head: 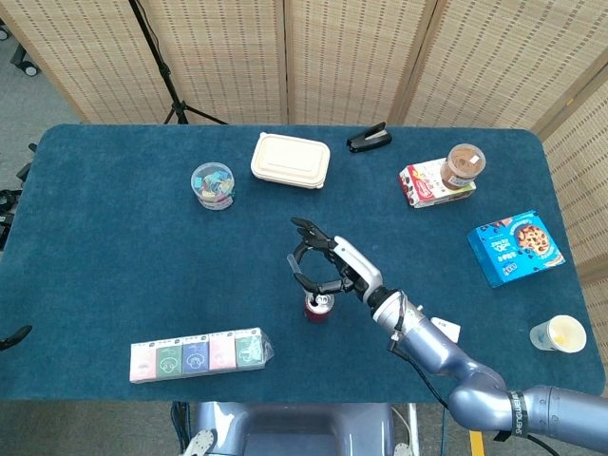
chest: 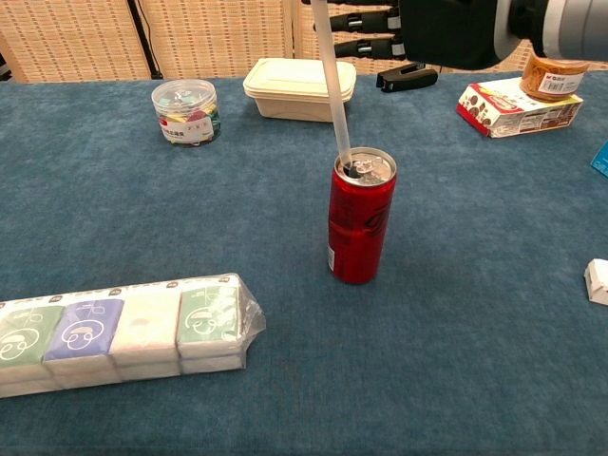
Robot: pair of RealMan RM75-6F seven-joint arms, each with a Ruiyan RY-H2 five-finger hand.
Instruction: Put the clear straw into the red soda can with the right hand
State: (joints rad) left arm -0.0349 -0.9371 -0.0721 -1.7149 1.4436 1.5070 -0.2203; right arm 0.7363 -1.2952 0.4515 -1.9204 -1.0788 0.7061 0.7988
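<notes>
The red soda can (chest: 360,226) stands upright in the middle of the blue table, also seen from above as the can (head: 318,308). A clear straw (chest: 331,81) slants down from the top of the chest view, its lower end at the can's opening. My right hand (head: 328,265) hovers just above the can and holds the straw's upper part; in the chest view the right hand (chest: 432,27) shows at the top edge, dark fingers pointing left. Of the left hand only a fingertip shows, at the left edge of the head view.
Near the front left lies a tissue multipack (chest: 119,332). Behind the can are a jar of clips (chest: 185,110), a cream lunch box (chest: 299,88) and a black stapler (chest: 408,75). A snack box with a jar (chest: 518,100), a blue cookie box (head: 516,247) and a paper cup (head: 558,333) are to the right.
</notes>
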